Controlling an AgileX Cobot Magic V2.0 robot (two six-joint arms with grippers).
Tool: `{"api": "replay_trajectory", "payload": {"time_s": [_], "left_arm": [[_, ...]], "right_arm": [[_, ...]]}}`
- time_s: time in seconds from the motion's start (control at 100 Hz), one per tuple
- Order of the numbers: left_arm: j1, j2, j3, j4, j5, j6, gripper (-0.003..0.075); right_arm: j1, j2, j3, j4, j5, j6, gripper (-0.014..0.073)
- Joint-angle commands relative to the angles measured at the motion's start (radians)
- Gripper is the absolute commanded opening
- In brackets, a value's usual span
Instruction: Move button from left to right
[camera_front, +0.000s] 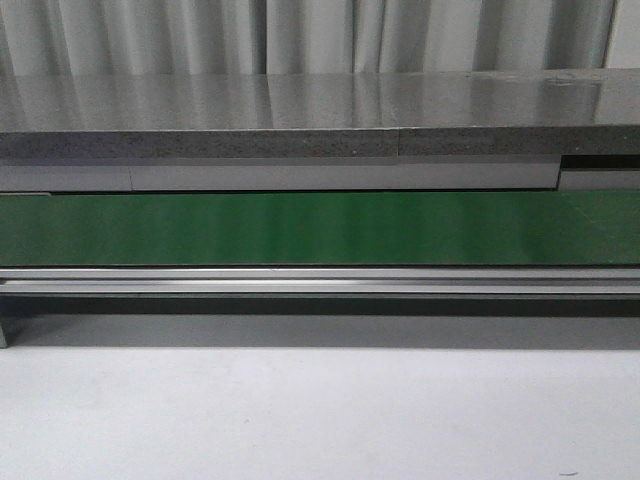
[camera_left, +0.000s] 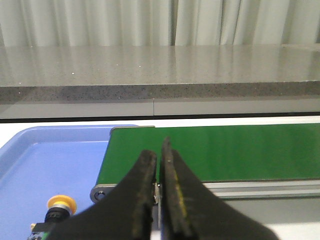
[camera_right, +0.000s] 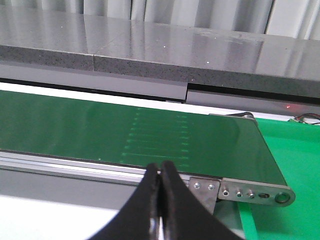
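Button (camera_left: 61, 204) in blue tray (camera_left: 30, 155) beside green belt (camera_left: 225, 150), near left tool (camera_left: 159, 200), both tools' jaws closed, empty, right tool (camera_right: 161, 200) over belt edge

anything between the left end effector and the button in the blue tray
Nothing visible does. In the left wrist view the button sits in the blue tray just beside the shut left end effector, with only bare tray floor around it.

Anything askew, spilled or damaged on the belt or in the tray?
Nothing stands out. The green belt is bare and unmarked, and the button sits in the blue tray beside the belt's end. Both the left gripper and right gripper are shut and hold nothing.
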Motion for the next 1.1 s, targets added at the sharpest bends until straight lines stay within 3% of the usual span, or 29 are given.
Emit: {"api": "replay_trajectory", "payload": {"time_s": [0.0,0.63,1.09], "left_arm": [[-0.001,0.026,-0.082,-0.028,-0.049,-0.006,0.0005],[-0.001,0.470,-0.706,-0.042,0.677,-0.006,0.0005],[-0.001,0.505,-0.727,-0.079,0.681,-0.006,0.0005]], "right_arm": [[0.002,-0.016,0.001,0.000,-0.082,-0.003,-0.0068],[0.002,-0.016,0.001,0.000,-0.082,-0.003,-0.0068],[0.002,-0.016,0.001,0.000,-0.082,-0.003,-0.0068]]}}
